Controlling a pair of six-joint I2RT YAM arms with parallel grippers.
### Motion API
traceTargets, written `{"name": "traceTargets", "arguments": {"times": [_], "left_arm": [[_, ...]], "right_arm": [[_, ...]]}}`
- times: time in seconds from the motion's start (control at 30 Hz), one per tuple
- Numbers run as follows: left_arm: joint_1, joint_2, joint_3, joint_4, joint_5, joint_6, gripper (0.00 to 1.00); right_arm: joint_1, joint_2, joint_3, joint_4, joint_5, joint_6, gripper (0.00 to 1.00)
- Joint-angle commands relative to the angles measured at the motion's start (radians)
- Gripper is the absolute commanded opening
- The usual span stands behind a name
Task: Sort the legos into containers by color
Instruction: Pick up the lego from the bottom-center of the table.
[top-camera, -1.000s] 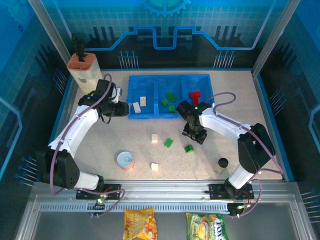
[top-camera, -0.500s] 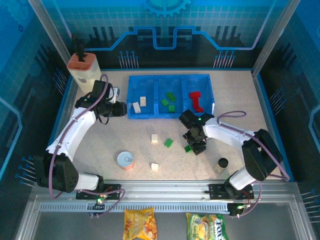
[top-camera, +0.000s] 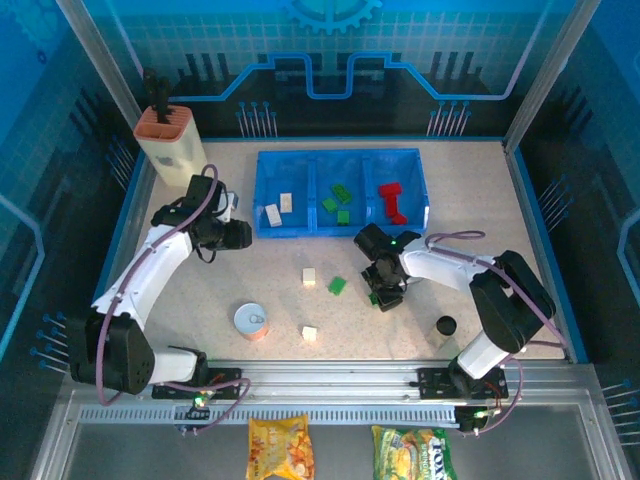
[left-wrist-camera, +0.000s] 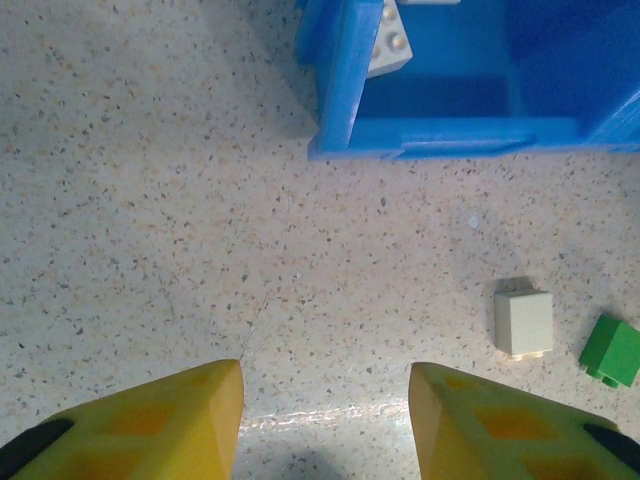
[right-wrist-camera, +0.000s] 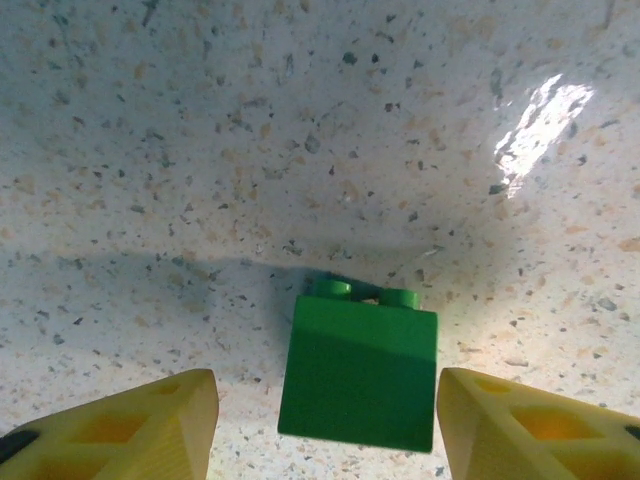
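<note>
The blue three-part tray (top-camera: 268, 232) stands at the back centre, with white legos (top-camera: 273, 213) on its left, green legos (top-camera: 343, 192) in the middle and a red lego (top-camera: 390, 200) on its right. My right gripper (top-camera: 383, 297) is open and low over the table. A green lego (right-wrist-camera: 360, 375) lies between its yellow fingers (right-wrist-camera: 150, 430), nearer the right finger, with a gap on the left. My left gripper (top-camera: 243, 236) hangs open and empty (left-wrist-camera: 325, 410) in front of the tray's left corner (left-wrist-camera: 340, 90). Loose on the table lie a white lego (top-camera: 309, 277), a green lego (top-camera: 337, 285) and a white lego (top-camera: 309, 333).
A silver can (top-camera: 251, 321) stands near the front left. A small black cap (top-camera: 446, 325) sits in front of the right arm's forearm. The cream holder with the orange top (top-camera: 168, 140) is at the back left corner. A blue rim borders the table.
My right gripper moved from the tray's front edge toward the near side and came down around the green lego. My left gripper pulled back a little from the tray.
</note>
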Motion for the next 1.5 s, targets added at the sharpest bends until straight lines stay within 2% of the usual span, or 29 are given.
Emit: {"name": "traceTargets", "arguments": {"times": [0.0, 0.53, 0.7, 0.8, 1.0, 1.17, 1.3, 1.47], "left_arm": [[0.008, -0.021, -0.024, 0.05, 0.007, 0.022, 0.48], [0.013, -0.027, -0.028, 0.065, 0.0, 0.028, 0.47], [0.015, -0.027, -0.028, 0.063, -0.003, 0.028, 0.47], [0.019, -0.028, -0.028, 0.064, -0.003, 0.028, 0.47], [0.023, -0.026, -0.025, 0.068, 0.008, 0.027, 0.47], [0.029, -0.023, -0.025, 0.069, 0.009, 0.026, 0.47], [0.031, -0.021, -0.025, 0.071, 0.018, 0.026, 0.47], [0.034, -0.013, -0.02, 0.072, 0.031, 0.025, 0.47]], "right_arm": [[0.02, 0.024, -0.024, -0.002, -0.004, 0.04, 0.58], [0.041, 0.02, -0.034, -0.024, 0.043, 0.029, 0.42], [0.059, 0.015, -0.002, -0.067, 0.08, 0.003, 0.38], [0.067, 0.017, 0.021, -0.084, 0.09, -0.065, 0.34], [0.118, 0.031, 0.109, -0.199, 0.191, -0.284, 0.33], [0.133, 0.015, 0.119, -0.126, 0.208, -0.616, 0.26], [0.141, -0.021, 0.113, -0.036, 0.195, -0.841, 0.25], [0.144, 0.03, 0.233, -0.096, 0.208, -1.101, 0.26]]}}
